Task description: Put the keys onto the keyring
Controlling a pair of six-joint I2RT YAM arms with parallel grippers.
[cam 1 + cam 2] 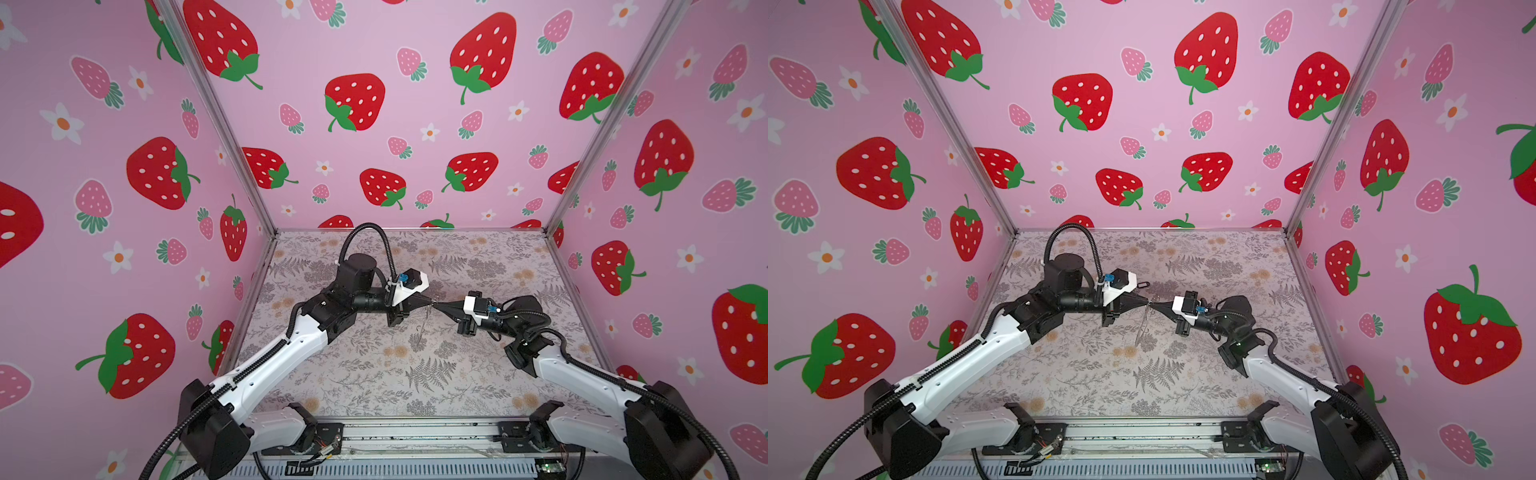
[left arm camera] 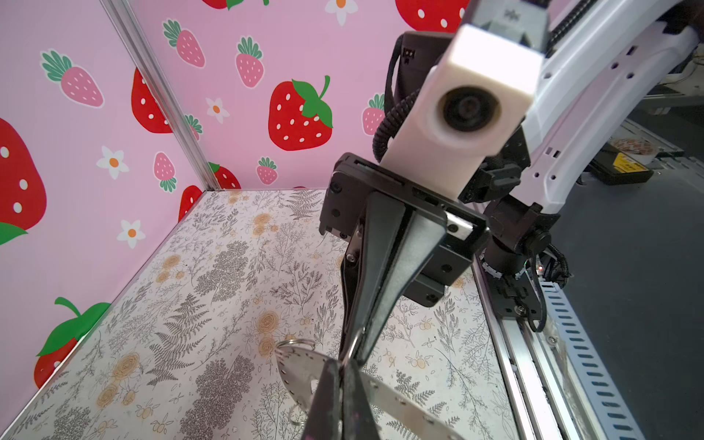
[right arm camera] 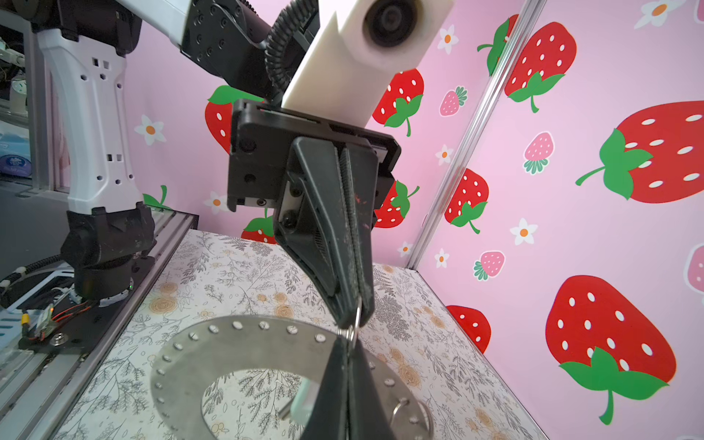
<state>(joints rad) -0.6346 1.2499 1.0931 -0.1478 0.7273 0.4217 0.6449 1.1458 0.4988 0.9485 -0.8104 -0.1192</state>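
In both top views my two grippers meet tip to tip above the middle of the table, the left gripper (image 1: 427, 304) coming from the left and the right gripper (image 1: 435, 306) from the right. Under them hangs the keyring (image 1: 421, 329), edge-on. In the wrist views the silvery keyring (image 3: 236, 346) (image 2: 295, 365) has holes along its rim and small wire loops (image 3: 404, 411). Both grippers (image 2: 343, 381) (image 3: 348, 362) are shut on the same spot of its rim, at a wire loop. A pale-tagged key (image 3: 304, 400) shows through the ring's hole. A black oval tag (image 1: 1143, 285) lies beyond the left gripper.
The floral table (image 1: 374, 374) is walled by strawberry panels at the left, back and right, with metal corner posts (image 1: 266, 224). A metal rail (image 1: 415, 436) carrying both arm bases runs along the front edge.
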